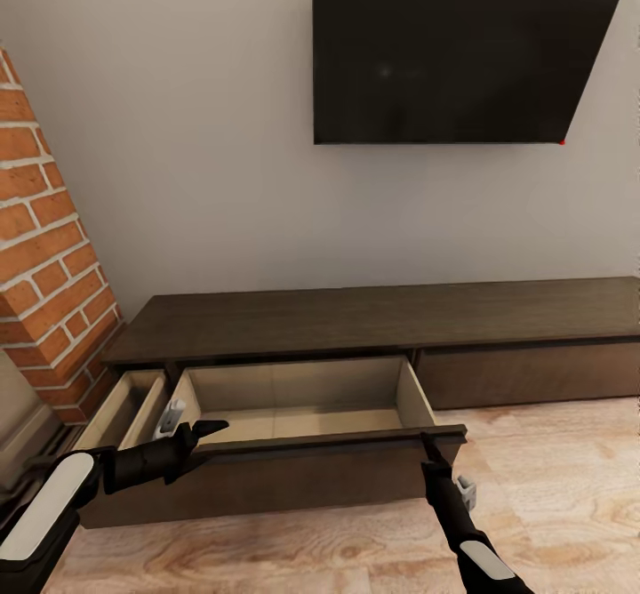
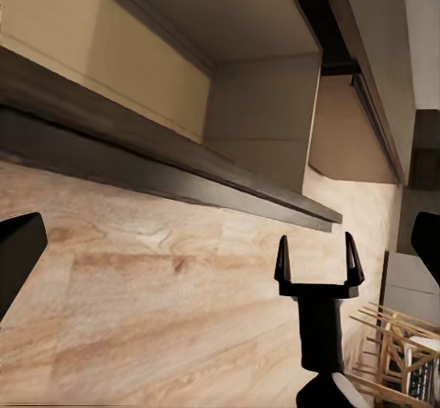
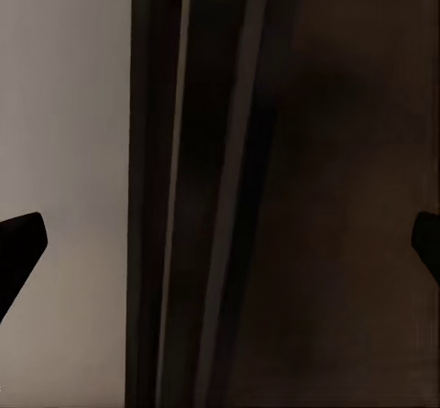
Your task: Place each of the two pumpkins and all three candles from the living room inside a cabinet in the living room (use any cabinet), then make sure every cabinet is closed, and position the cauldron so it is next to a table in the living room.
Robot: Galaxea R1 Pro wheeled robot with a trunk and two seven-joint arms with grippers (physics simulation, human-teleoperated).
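Room: a pale grey wall with a dark flat screen [image 1: 462,47] mounted high, a red brick column [image 1: 44,256] at the left, and a light wood-plank floor [image 1: 551,487].
Cabinet: the long, low dark-brown cabinet [image 1: 373,314] stands against the wall under the screen, its flat top bare.
Open drawer: the wide drawer [image 1: 293,407] below the left half of the cabinet top is pulled out over the floor; its pale interior shows nothing inside, and its dark front panel faces the robot.
Side compartment: a narrower compartment [image 1: 120,407] at the same drawer's far left end, beside the brick, sits behind the same front panel.
Right drawer front: the front [image 1: 524,372] under the right half sits flush and closed.
Left gripper: the left gripper [image 1: 209,429] sits at the left end of the open drawer's front edge, fingers spread wide, holding nothing; whether it touches the panel I cannot tell.
Right gripper: the right gripper [image 1: 428,443] points up at the right end of the same front edge, very close to the rim; the left wrist view shows its two fingers [image 2: 282,266] parted and empty just below the drawer's front.
Right wrist view: the dark fingertips [image 3: 20,243] sit far apart at the frame's sides, with dark cabinet wood close ahead.
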